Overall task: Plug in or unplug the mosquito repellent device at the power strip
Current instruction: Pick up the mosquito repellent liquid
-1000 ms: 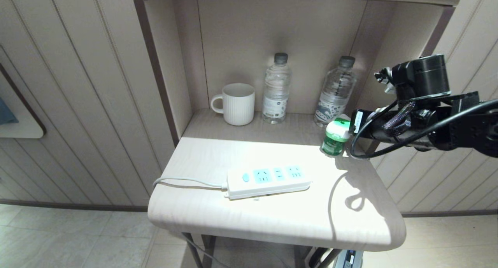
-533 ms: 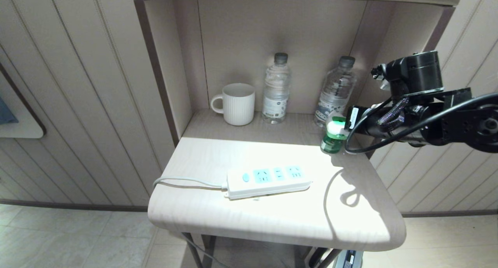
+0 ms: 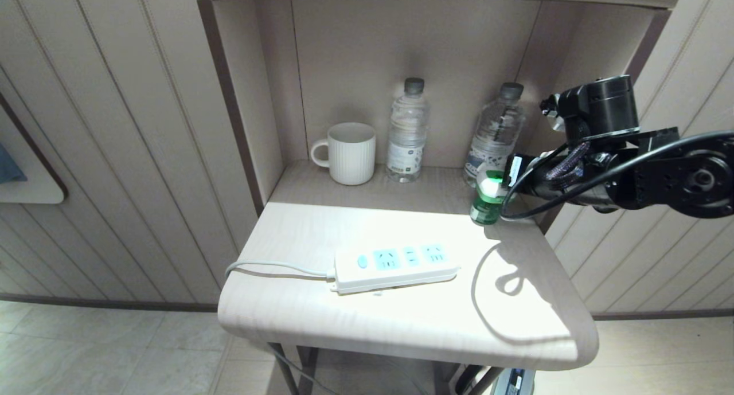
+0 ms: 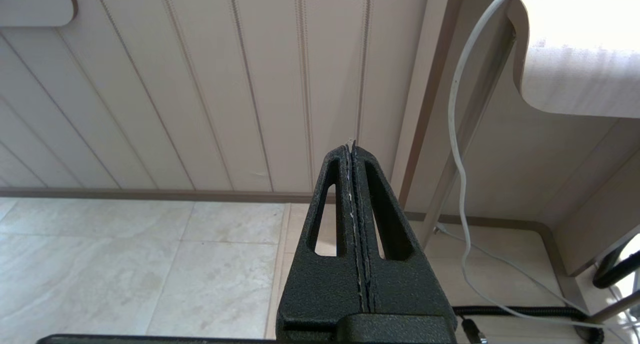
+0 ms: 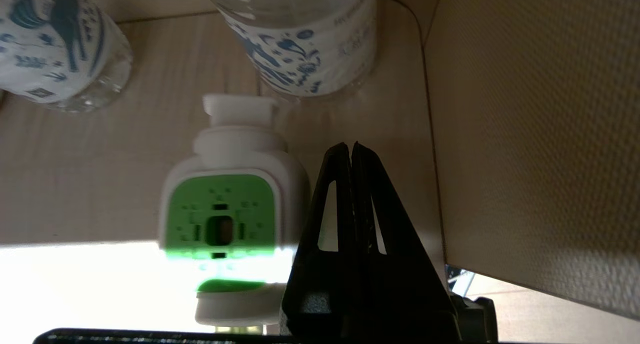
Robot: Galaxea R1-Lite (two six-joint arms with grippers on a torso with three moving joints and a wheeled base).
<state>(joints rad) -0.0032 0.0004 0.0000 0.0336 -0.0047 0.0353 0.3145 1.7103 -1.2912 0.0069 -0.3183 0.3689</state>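
Right gripper [image 5: 351, 152], black, with both fingers pressed flat together and nothing between them, just beside the right side of the mosquito repellent device [image 3: 488, 199], a small translucent green bottle under a white squarish head with a green centre. Contact between fingers and device not possible to judge. Device upright at the far right of the pale wood-grain tabletop [image 3: 401, 320], just in front of the right one of two clear plastic water bottles [image 3: 496, 136]; not plugged in.

Flat white power strip [image 3: 395, 267] with light-blue socket panels and a blue oval button, lying near the middle of the tabletop, well apart from the device, all sockets free; grey-white cord [image 3: 275, 265] running left and over the edge.

White ribbed ceramic mug [image 3: 348, 153] at far left of the recess, second water bottle [image 3: 408, 131] beside it.

Left gripper [image 4: 354, 149], fingers clenched together and holding nothing, low beside the table over the light tiled floor [image 4: 125, 264].

Beige grooved wall panels [image 3: 114, 154] around the recess. Right gripper tips hidden in the head view behind arm and black cable; lower part of the device cut off in the right wrist view.
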